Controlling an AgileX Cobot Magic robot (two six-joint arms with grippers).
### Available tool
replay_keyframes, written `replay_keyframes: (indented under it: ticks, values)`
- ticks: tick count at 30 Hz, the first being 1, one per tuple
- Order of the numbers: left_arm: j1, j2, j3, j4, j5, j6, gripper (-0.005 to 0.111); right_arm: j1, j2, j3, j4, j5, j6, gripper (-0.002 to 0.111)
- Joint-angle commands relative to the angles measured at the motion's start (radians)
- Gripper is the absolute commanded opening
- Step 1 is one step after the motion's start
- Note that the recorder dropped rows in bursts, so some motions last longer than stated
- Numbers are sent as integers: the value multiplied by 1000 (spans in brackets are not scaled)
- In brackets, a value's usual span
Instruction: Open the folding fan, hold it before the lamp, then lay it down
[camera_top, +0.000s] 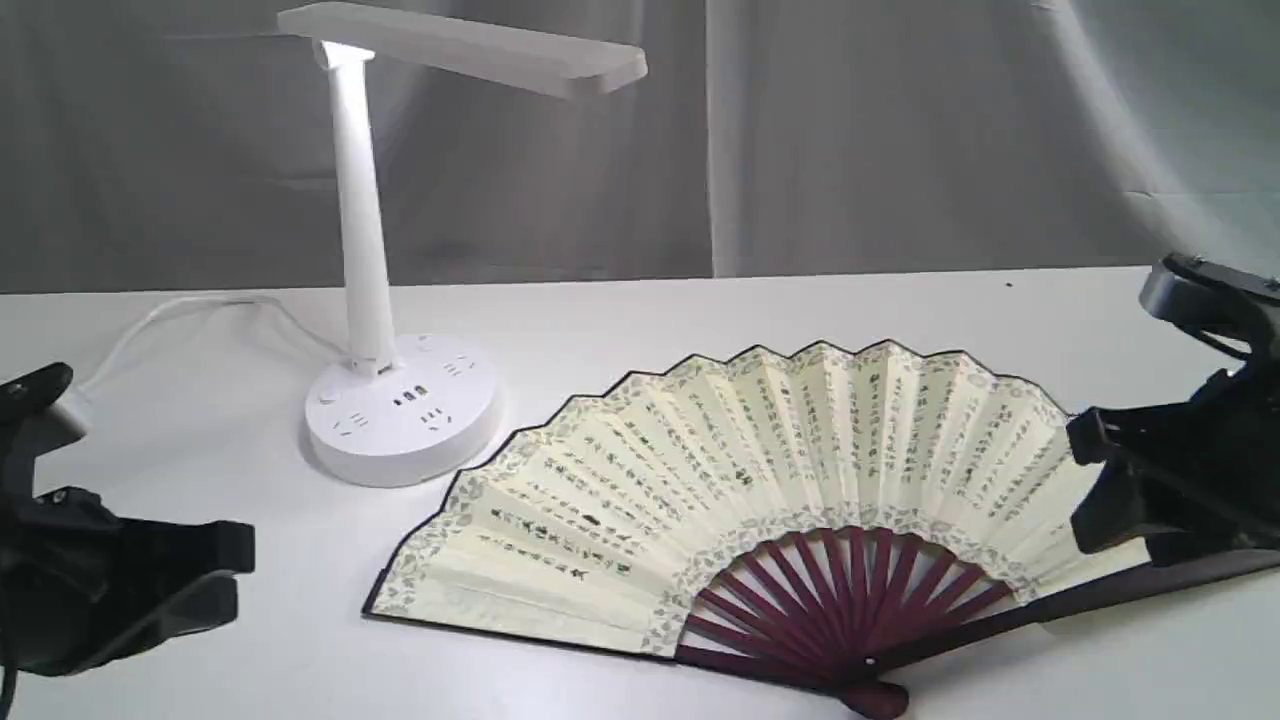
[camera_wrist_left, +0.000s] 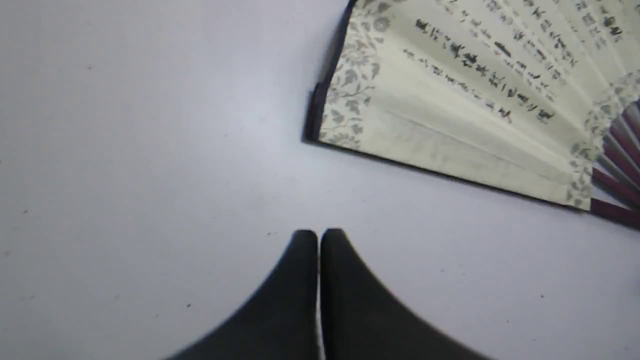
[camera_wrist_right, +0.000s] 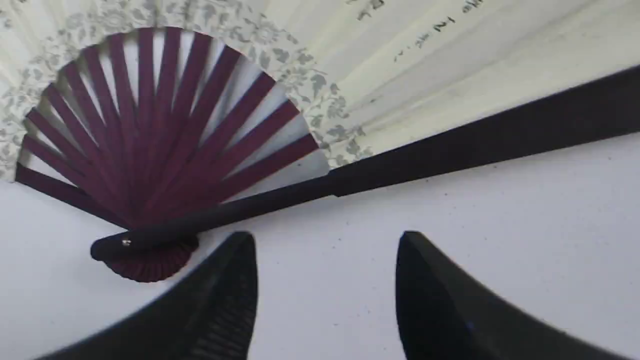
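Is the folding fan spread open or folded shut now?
Spread open. The folding fan lies flat on the table, pleats fanned wide, ribs splayed from the pivot.

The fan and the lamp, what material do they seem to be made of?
The fan: its leaf looks like matte cream paper, since it holds sharp pleats and bears printed writing; its ribs look like wood stained dark maroon, though bamboo is possible. The lamp: probably white plastic, smooth with a slight sheen and moulded sockets in the base.
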Motion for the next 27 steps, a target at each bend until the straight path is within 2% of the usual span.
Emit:
replay_keyframes:
  ticks: [1,4,6,8,10,16,27]
  values:
    - [38,-10,-38,130,69,-101,0,29,-11,1,-97,-17,60,39]
    - [38,-10,-132,418,194,-265,0,68,-11,1,-167,-25,91,31]
    - [38,-10,-202,639,271,-476,0,94,-11,1,-201,-35,110,30]
    - [38,-10,-242,807,307,-684,0,115,-11,1,-235,-39,140,30]
    - [38,-10,-255,924,319,-776,0,122,-11,1,-276,-39,181,30]
    - [38,-10,-257,996,324,-811,0,120,-11,1,-440,-42,342,30]
    - [36,-10,-257,1042,327,-842,0,120,-30,-10,-393,-46,350,30]
